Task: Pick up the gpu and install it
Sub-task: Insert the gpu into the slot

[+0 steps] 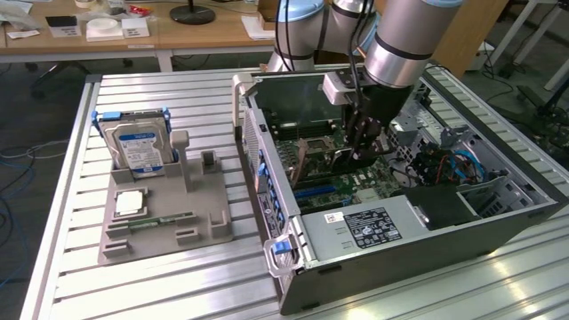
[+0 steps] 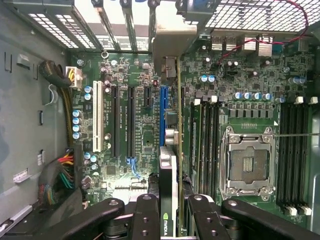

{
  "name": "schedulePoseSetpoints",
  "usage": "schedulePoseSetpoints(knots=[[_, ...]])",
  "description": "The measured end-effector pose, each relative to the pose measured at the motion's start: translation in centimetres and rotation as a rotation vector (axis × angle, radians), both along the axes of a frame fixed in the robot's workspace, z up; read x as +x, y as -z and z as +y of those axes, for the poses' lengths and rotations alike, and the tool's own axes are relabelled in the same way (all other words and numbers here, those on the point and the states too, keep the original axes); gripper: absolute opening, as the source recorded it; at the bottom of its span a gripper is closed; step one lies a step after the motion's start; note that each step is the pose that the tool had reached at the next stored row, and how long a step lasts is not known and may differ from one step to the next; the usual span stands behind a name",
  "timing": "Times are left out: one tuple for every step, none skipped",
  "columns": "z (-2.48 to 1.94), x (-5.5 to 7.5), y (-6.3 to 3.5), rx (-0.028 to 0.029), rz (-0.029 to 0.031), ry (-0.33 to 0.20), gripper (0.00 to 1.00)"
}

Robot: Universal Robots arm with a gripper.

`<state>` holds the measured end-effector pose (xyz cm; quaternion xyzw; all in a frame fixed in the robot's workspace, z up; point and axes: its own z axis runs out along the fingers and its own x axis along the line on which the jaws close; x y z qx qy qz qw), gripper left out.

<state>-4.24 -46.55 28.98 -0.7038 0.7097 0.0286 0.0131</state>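
My gripper reaches down into the open computer case over the green motherboard. In the wrist view the gpu stands edge-on between my black fingers, and my gripper is shut on it. The card's thin edge runs along the blue expansion slot, just beside it. Its pale metal bracket sits at the case's rear slot openings. Whether the card's edge is seated in a slot I cannot tell.
A silver hard drive with a blue label stands in a grey holder to the exterior view's left of the case, with a slim green memory stick lying on it. Memory slots and the processor socket lie beside the card. Cable bundles crowd the case wall.
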Motion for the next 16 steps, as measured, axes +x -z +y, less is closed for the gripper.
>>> schedulePoseSetpoints(knots=[[0.00,0.00,0.01,0.0000,0.0000,0.000,0.27],[-0.01,-0.02,0.06,0.0003,-0.0001,0.000,0.27],[-0.02,-0.07,0.11,0.0003,-0.0001,0.000,0.27],[-0.03,-0.08,0.14,0.0000,0.0000,0.000,0.27],[-0.03,-0.09,0.14,-0.0001,0.0000,0.000,0.27],[-0.03,-0.08,0.14,-0.0002,0.0001,0.000,0.27],[-0.03,-0.08,0.14,-0.0001,0.0000,0.000,0.27],[-0.05,-0.09,0.14,0.0000,0.0000,0.000,0.27],[-0.12,-0.09,0.16,0.0002,-0.0001,0.000,0.27],[-0.16,-0.10,0.15,0.0001,-0.0001,0.000,0.27],[-0.17,-0.10,0.15,0.0001,-0.0001,0.000,0.27],[-0.17,-0.13,0.20,0.0001,-0.0001,0.000,0.27],[-0.18,-0.26,0.28,0.0000,-0.0002,0.000,0.27],[-0.17,-0.41,0.34,0.0000,-0.0002,0.000,0.27],[-0.18,-0.50,0.36,-0.0002,-0.0002,0.000,0.27],[-0.18,-0.54,0.37,-0.0003,-0.0001,0.000,0.27]])
